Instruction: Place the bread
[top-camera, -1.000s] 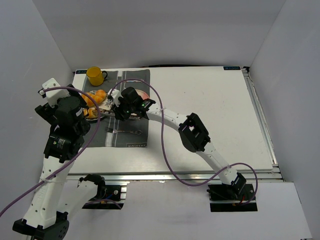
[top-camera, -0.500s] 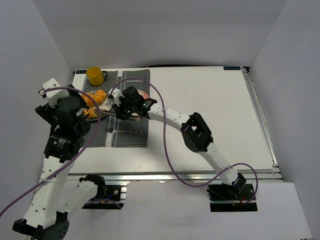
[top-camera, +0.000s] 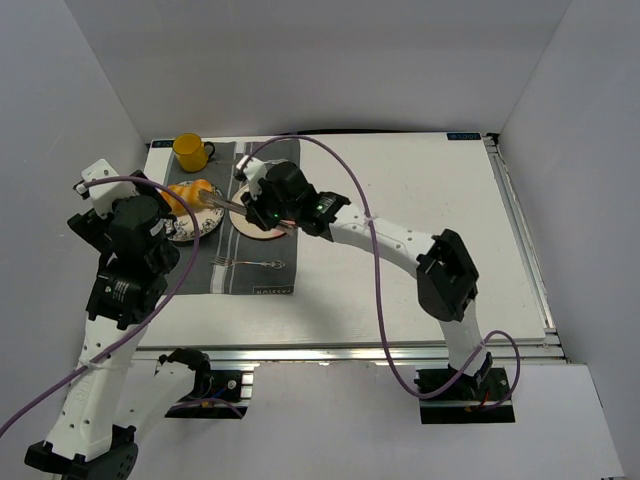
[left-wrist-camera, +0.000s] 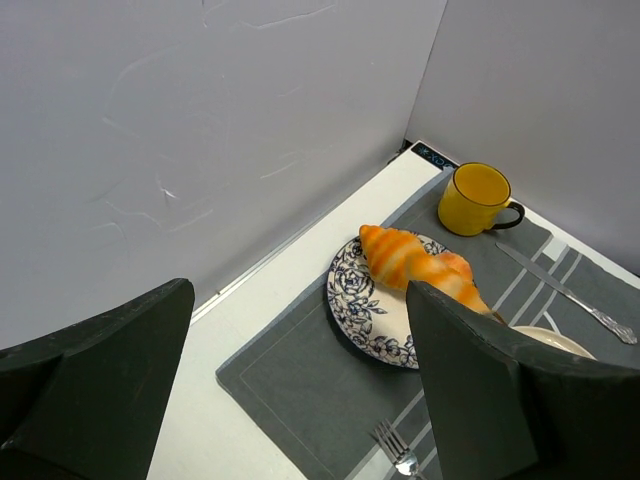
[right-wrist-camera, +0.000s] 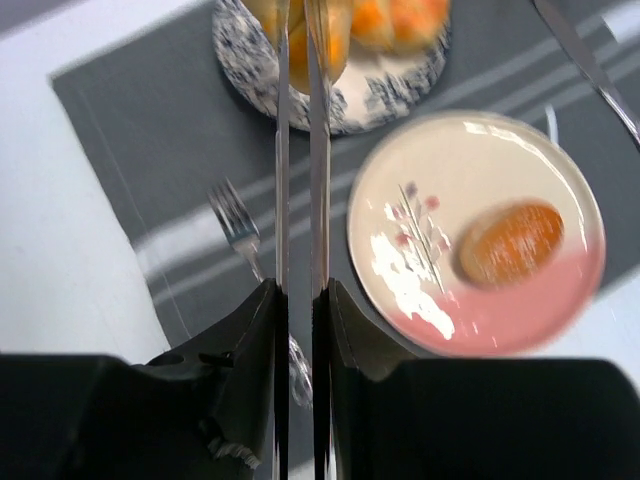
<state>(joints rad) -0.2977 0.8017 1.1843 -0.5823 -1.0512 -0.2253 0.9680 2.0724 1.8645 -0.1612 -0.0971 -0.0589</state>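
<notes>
The right arm reaches far left across the white table (top-camera: 420, 200), white walls all around. The right gripper (right-wrist-camera: 300, 300) is clamped on metal tongs (right-wrist-camera: 282, 160), whose tips reach a piece of bread (right-wrist-camera: 335, 30) at the blue-patterned plate (right-wrist-camera: 250, 80). A bun (right-wrist-camera: 512, 243) lies on the pink plate (right-wrist-camera: 480, 330). The left gripper (left-wrist-camera: 300, 390) gapes wide, empty.

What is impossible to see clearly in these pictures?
Top view: the right arm covers most of the pink plate; its bun is hidden there.
Right wrist view: the bread on the blue plate is blurred and cut by the top edge; whether the thin blades pinch it is unclear.
Left wrist view: the left gripper hides that plate's lower right part.
</notes>
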